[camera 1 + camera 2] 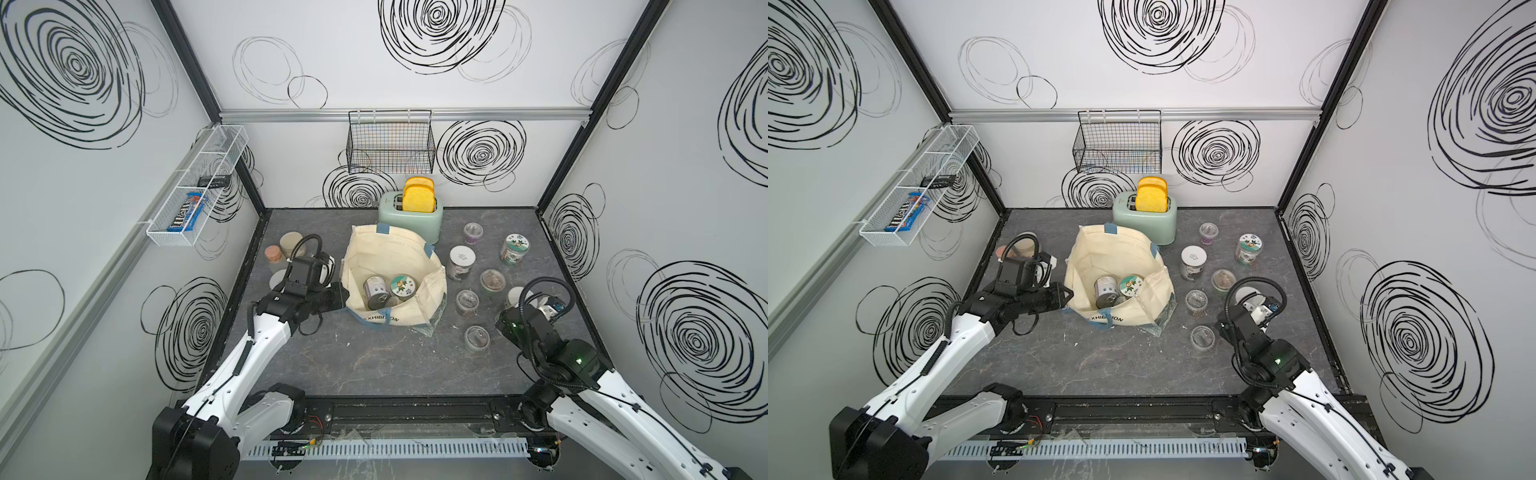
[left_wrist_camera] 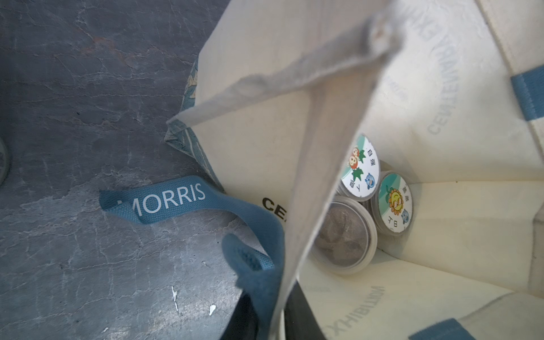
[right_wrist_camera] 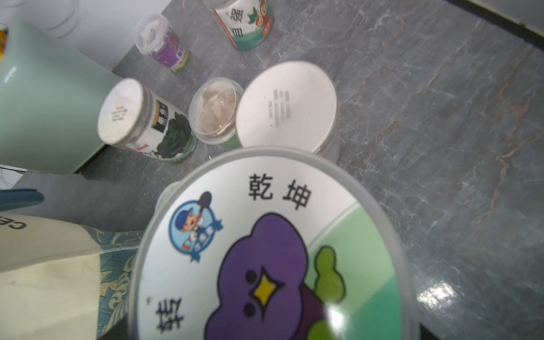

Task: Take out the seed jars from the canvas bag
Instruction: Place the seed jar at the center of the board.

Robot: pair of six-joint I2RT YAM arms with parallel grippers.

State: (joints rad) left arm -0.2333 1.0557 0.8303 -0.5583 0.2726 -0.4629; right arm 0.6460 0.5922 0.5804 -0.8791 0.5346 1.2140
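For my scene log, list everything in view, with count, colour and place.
Table: one, dark grey.
Bag: one, cream with blue straps, table centre.
Jars in the bag: at least three, printed or clear lids.
Jars on the table: seven, white, clear or printed lids, right of the bag.
Purple-flower jar: one, at the right gripper.
Other jars: three, tan, pinkish and white lids, left of the bag.
Toaster: one, mint green, behind the bag, two yellow toast slices in it.
Wire basket: one, black, back wall.
Mesh shelf: one, white, left wall, holding a blue candy packet.
Left gripper: shut on the bag's rim.
Right gripper: grip unclear.
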